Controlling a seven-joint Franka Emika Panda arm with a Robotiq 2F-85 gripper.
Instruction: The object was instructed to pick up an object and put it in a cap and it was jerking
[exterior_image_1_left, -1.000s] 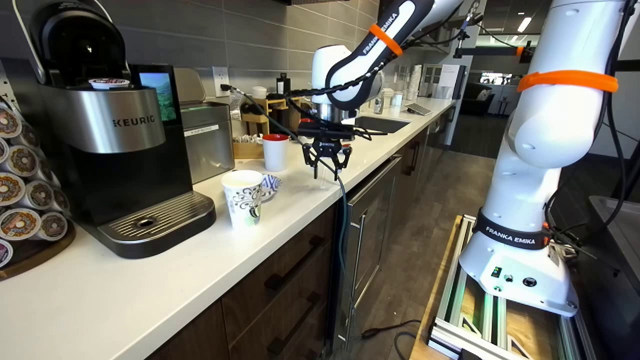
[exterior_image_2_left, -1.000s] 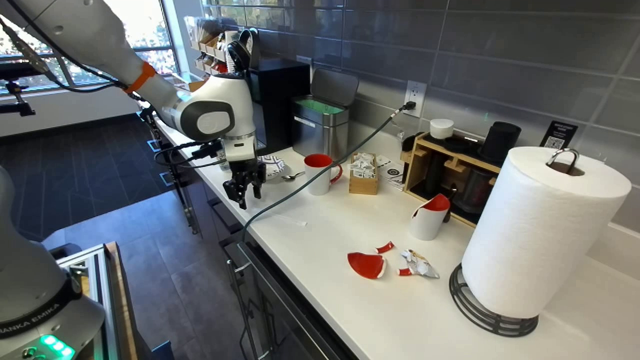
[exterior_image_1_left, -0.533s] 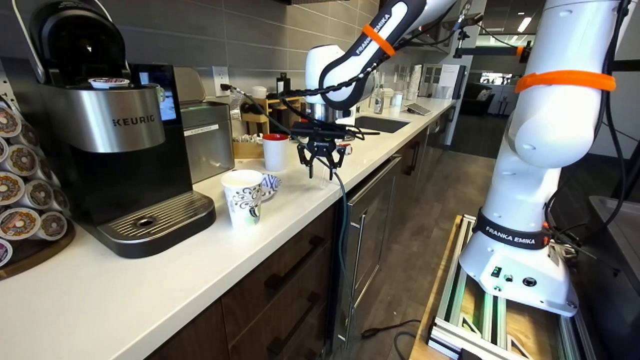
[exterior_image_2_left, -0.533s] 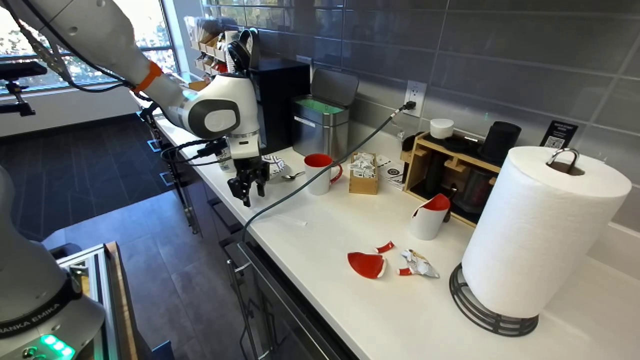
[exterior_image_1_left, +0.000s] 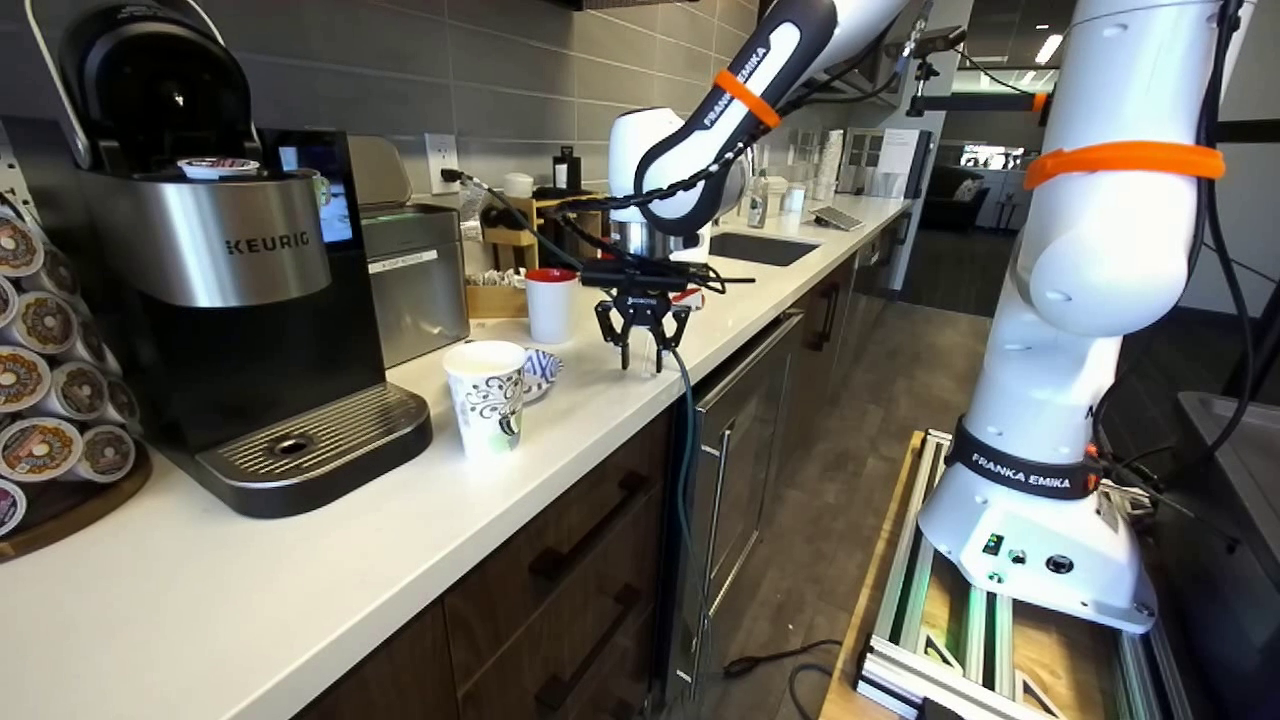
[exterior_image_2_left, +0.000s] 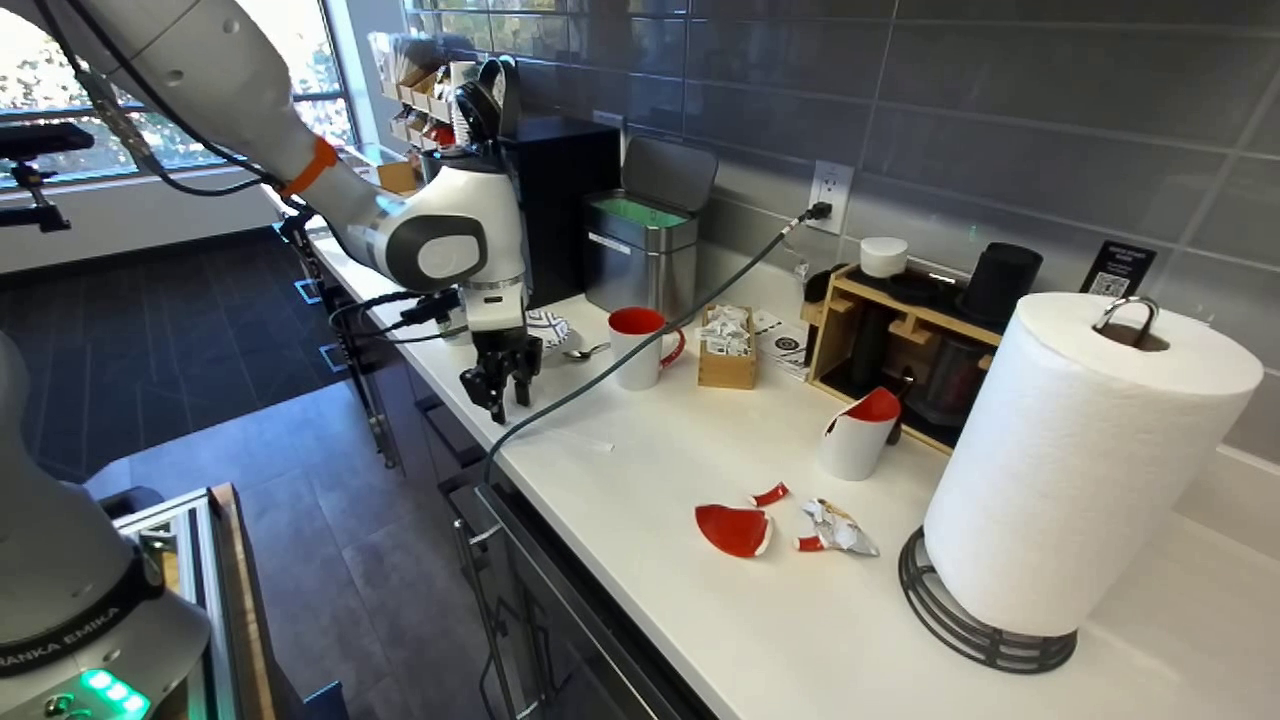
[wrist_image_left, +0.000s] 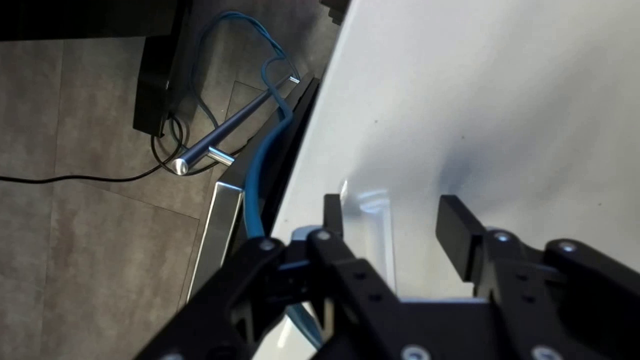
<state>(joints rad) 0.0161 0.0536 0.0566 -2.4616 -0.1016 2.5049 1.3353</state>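
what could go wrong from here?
1. Missed grasp: the clear object barely stands out from the pale counter, so the open gripper may close off-target.
2. Snag: the blue cable passes near the gripper and could catch on it.
3. Drop: the clear object lies near the counter's edge, so a bump might push it off.

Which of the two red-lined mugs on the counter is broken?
The broken mug stands in front of the wooden rack, near the red shards, with a large piece missing from its rim. The whole mug, beside the packet box, shows no such gap.
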